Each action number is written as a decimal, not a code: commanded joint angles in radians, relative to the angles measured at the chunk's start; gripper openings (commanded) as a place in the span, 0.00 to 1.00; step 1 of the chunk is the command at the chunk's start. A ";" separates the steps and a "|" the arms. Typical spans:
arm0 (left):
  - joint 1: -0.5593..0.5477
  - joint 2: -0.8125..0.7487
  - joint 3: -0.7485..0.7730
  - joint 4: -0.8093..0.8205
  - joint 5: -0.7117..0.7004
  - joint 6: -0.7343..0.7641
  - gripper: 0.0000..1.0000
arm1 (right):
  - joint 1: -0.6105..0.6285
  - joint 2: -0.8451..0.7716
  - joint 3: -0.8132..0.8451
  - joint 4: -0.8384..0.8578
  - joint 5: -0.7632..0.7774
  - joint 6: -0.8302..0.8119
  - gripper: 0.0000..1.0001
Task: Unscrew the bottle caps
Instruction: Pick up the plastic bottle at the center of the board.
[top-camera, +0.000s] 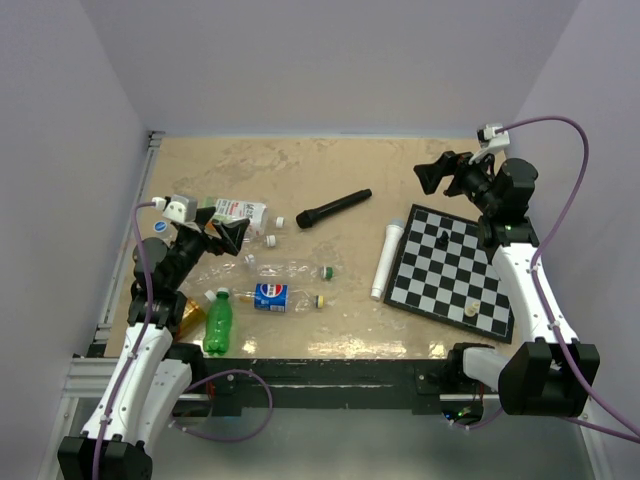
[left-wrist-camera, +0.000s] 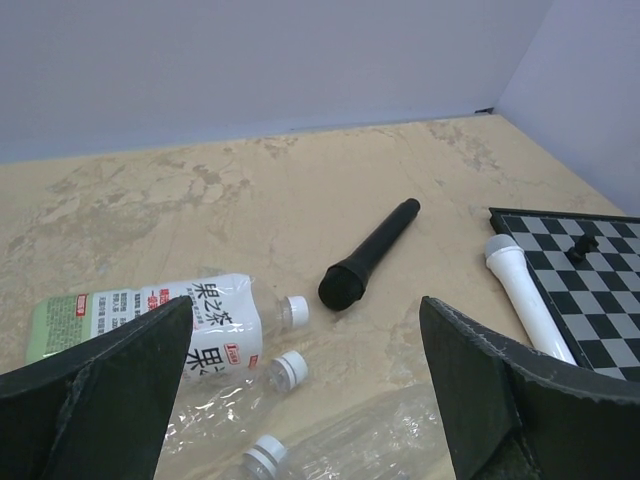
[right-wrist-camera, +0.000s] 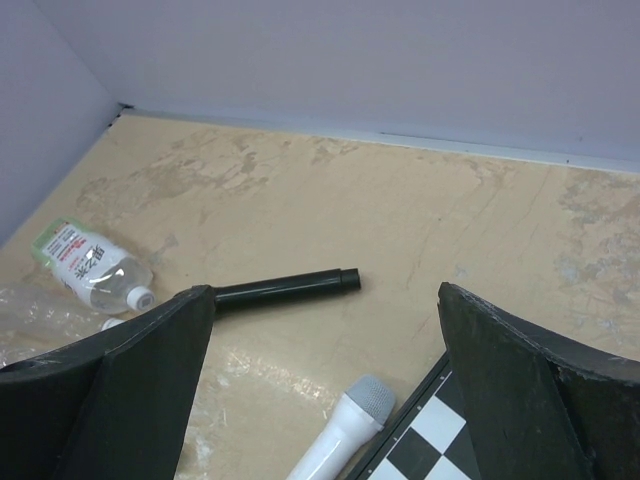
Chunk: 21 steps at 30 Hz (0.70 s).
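Observation:
Several bottles lie on their sides at the table's left. A clear bottle with a white-and-green label (top-camera: 237, 211) (left-wrist-camera: 150, 310) has a white cap (left-wrist-camera: 295, 311). Two crinkled clear bottles (top-camera: 290, 268) show white caps (left-wrist-camera: 290, 370) in the left wrist view; one has a green cap (top-camera: 327, 272). The Pepsi bottle (top-camera: 271, 296) has a yellow cap (top-camera: 320, 300). The green bottle (top-camera: 218, 322) has a green cap (top-camera: 222, 293). My left gripper (top-camera: 228, 235) (left-wrist-camera: 305, 305) hovers open and empty over the clear bottles. My right gripper (top-camera: 435, 175) (right-wrist-camera: 325, 300) is open and empty, high at the back right.
A black microphone (top-camera: 333, 209) (left-wrist-camera: 370, 253) (right-wrist-camera: 285, 290) lies mid-table. A white microphone (top-camera: 386, 260) (right-wrist-camera: 340, 430) lies beside the chessboard (top-camera: 455, 270), which carries a few pieces. Walls close the table at the back and sides.

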<state>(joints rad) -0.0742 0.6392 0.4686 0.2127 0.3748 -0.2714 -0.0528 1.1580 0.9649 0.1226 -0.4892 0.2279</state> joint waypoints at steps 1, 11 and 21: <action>0.005 -0.006 0.010 0.065 0.032 -0.020 1.00 | -0.004 -0.017 0.034 0.051 -0.005 0.013 0.98; -0.009 0.008 0.025 0.053 0.065 -0.025 1.00 | -0.004 -0.043 -0.037 0.091 -0.218 -0.148 0.98; -0.022 0.042 0.087 -0.057 0.081 -0.046 1.00 | -0.004 -0.047 -0.052 0.055 -0.374 -0.314 0.98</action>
<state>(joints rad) -0.0898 0.6662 0.4774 0.1898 0.4320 -0.2966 -0.0528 1.1267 0.9073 0.1703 -0.7860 0.0101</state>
